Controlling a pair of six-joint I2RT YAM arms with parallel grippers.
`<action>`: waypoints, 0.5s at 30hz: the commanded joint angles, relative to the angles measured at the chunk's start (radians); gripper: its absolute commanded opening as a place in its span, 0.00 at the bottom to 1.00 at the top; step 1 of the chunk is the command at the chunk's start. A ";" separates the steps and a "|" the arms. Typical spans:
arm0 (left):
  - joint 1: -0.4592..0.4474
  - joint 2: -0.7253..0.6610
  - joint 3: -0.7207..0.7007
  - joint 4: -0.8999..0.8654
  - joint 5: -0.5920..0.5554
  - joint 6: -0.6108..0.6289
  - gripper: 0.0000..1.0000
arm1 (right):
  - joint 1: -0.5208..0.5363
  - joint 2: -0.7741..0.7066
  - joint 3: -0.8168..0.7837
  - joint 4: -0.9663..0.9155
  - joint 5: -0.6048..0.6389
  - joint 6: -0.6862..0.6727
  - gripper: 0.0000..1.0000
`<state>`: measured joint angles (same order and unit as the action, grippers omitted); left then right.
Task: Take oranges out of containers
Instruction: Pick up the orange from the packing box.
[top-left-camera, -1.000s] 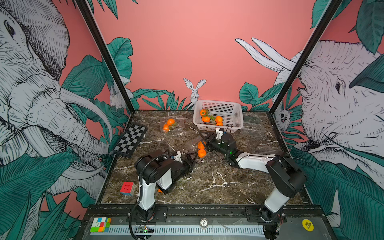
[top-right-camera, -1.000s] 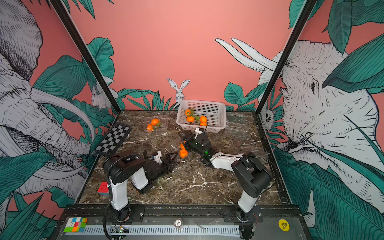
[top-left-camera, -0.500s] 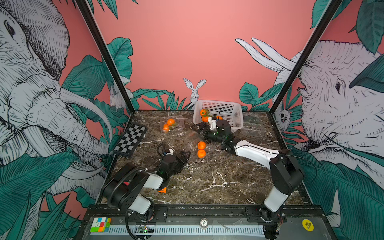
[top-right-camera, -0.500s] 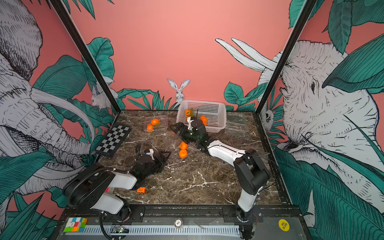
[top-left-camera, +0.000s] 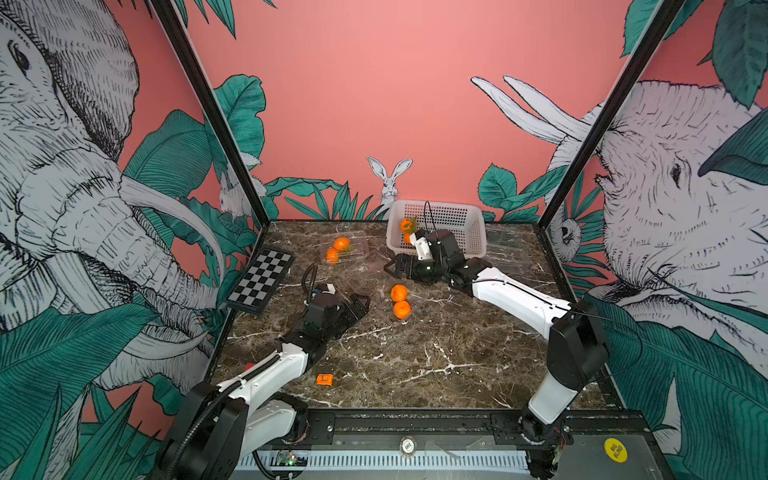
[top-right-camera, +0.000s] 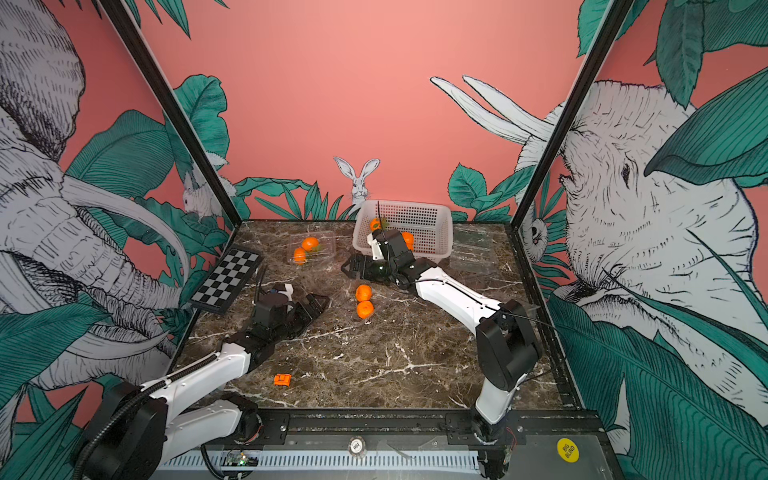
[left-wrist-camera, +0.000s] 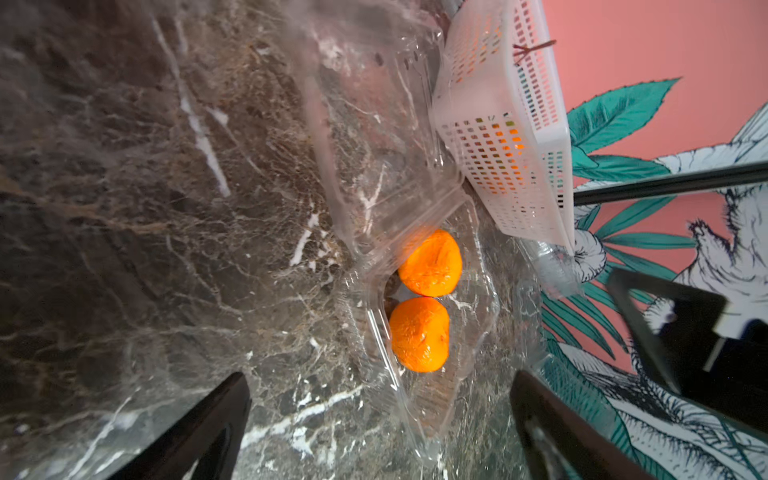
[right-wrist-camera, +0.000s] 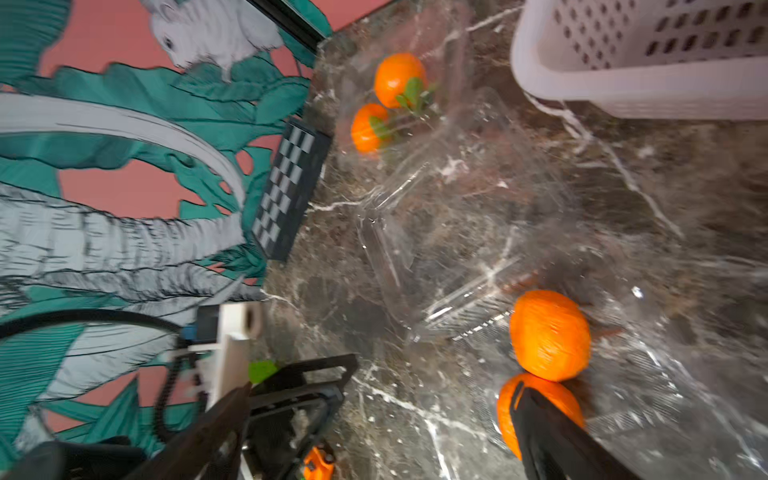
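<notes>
Seeing leafy oranges boxed in the back container, then left gripper pulled back from the centre container since a second ago, jaws spread wide, holding nothing. Finding that lid flipped open and the centre oranges sitting in the tray, just ahead of the left claw. Seeing right gripper also backed off toward the basket, wide and empty; reads as opening done, lifting both fruits out still owed.
</notes>
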<state>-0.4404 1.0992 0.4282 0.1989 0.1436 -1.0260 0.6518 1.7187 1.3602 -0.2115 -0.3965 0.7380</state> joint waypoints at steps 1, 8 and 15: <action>0.003 -0.012 0.056 -0.116 0.037 0.071 0.99 | 0.004 -0.004 -0.008 -0.152 0.071 -0.142 0.92; 0.003 0.047 0.019 0.034 0.119 -0.049 0.99 | 0.064 0.070 0.004 -0.263 0.207 -0.269 0.83; 0.003 0.082 -0.010 0.127 0.146 -0.106 0.99 | 0.112 0.190 0.103 -0.360 0.315 -0.351 0.78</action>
<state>-0.4404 1.1931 0.4339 0.2665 0.2718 -1.1004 0.7494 1.8820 1.4193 -0.5079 -0.1589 0.4526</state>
